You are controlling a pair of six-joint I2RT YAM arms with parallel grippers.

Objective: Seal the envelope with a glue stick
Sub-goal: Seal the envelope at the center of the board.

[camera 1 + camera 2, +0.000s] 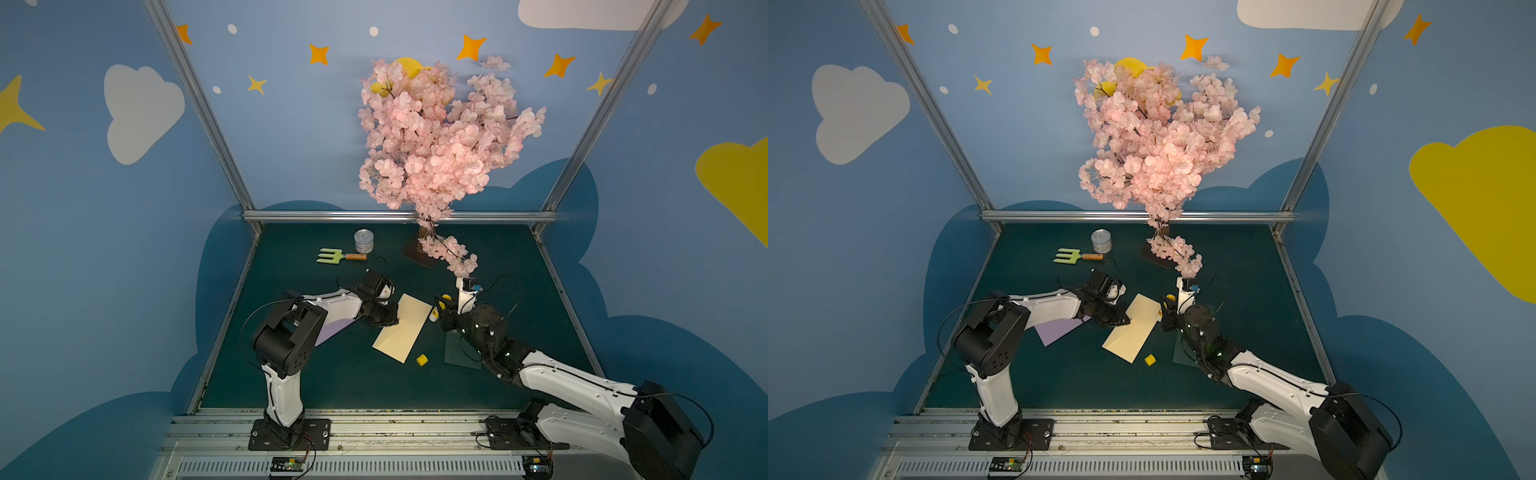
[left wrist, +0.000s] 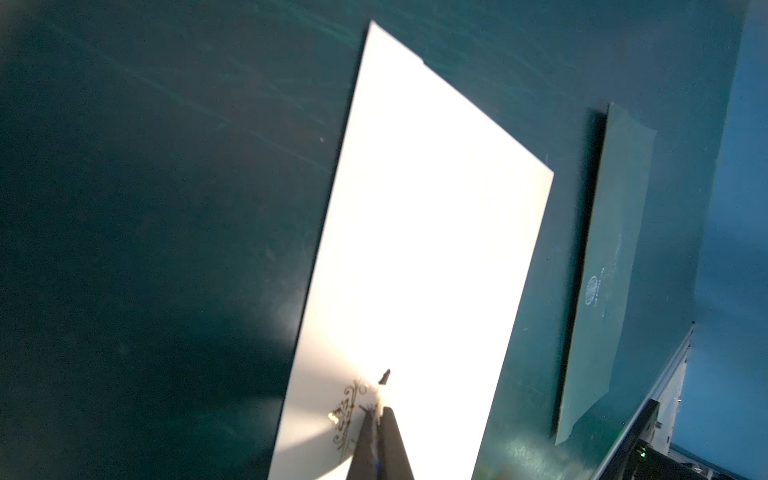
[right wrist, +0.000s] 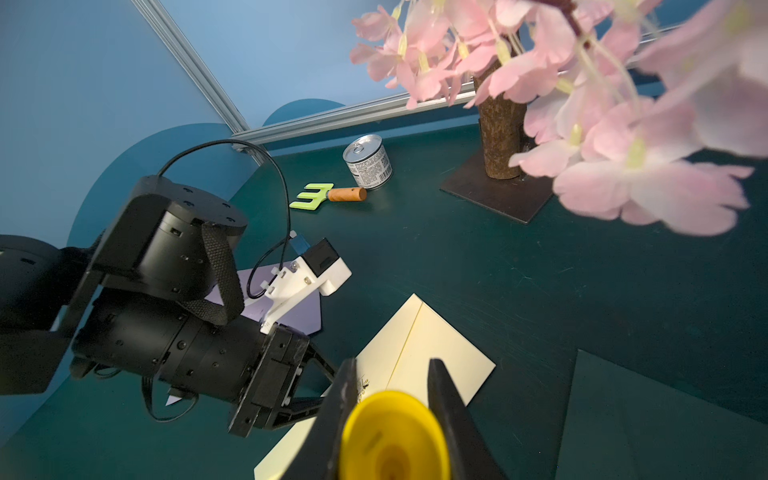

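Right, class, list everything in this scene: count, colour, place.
envelope: 1, cream, middle of mat
glue stick: 1, yellow, in right gripper
cap: 1, yellow, on mat beside envelope
lilac envelope: 1, lilac, under left arm
green envelope: 1, dark green, under right arm
tin can: 1, silver, far side
garden fork: 1, green, wooden handle, beside tin can
blossom tree: 1, pink, far edge
left gripper: 1, black, shut, tip on envelope
right gripper: 1, black, shut on glue stick

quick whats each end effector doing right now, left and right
left end effector: closed, tips on the envelope; whether it pinches the paper cannot be told
right end effector: closed on the glue stick
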